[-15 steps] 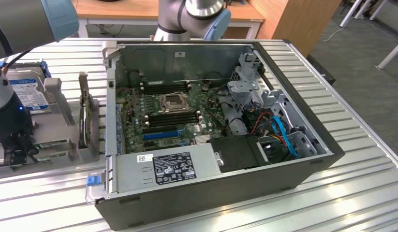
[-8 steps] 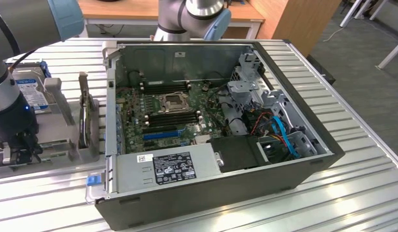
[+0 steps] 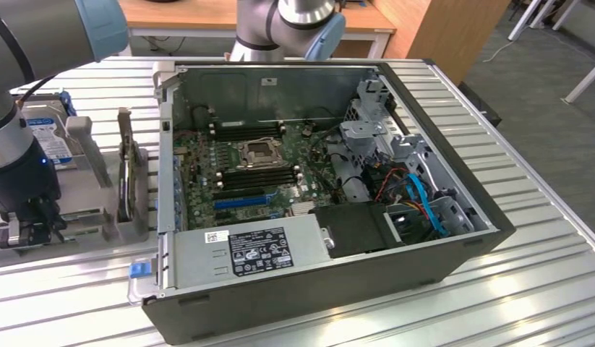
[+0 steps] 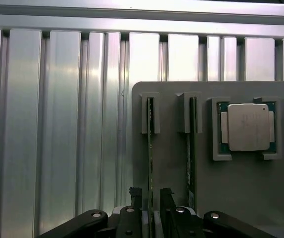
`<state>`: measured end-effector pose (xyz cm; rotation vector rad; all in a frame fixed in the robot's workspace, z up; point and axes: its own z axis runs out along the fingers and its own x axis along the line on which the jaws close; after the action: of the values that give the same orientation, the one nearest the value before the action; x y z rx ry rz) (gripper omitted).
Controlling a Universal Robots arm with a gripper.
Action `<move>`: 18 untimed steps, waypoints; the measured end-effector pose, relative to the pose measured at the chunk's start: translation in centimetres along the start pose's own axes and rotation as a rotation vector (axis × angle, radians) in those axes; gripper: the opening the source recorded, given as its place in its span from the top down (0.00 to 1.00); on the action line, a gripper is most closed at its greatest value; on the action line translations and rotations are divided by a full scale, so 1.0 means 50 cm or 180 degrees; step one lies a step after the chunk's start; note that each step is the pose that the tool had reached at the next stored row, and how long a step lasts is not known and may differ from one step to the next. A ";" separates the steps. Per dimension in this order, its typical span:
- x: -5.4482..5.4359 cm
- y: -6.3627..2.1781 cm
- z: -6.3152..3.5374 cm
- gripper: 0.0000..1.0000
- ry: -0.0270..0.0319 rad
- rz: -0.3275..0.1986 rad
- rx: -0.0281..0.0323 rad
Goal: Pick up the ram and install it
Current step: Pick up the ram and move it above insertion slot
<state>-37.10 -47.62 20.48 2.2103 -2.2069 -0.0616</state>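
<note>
Wrist view: gripper (image 4: 151, 198), jaws apart, straddles the ram (image 4: 150, 141) standing on edge.

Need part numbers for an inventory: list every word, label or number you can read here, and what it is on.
No text is legible.
Black label on the grey metal power supply box: too small.
White sticker beside it: too small.
Blue-labelled silver hard drive: blurred.
Square silver processor chip: no readable marking.
</note>
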 end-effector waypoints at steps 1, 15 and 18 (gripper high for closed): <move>0.000 0.000 0.002 0.71 0.0000 0.0000 0.0000; -0.006 0.000 0.004 0.71 0.0000 0.0000 0.0000; -0.006 0.000 0.006 0.71 0.0000 0.0000 -0.0001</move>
<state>-37.11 -47.30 20.20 2.2102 -2.2069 -0.0618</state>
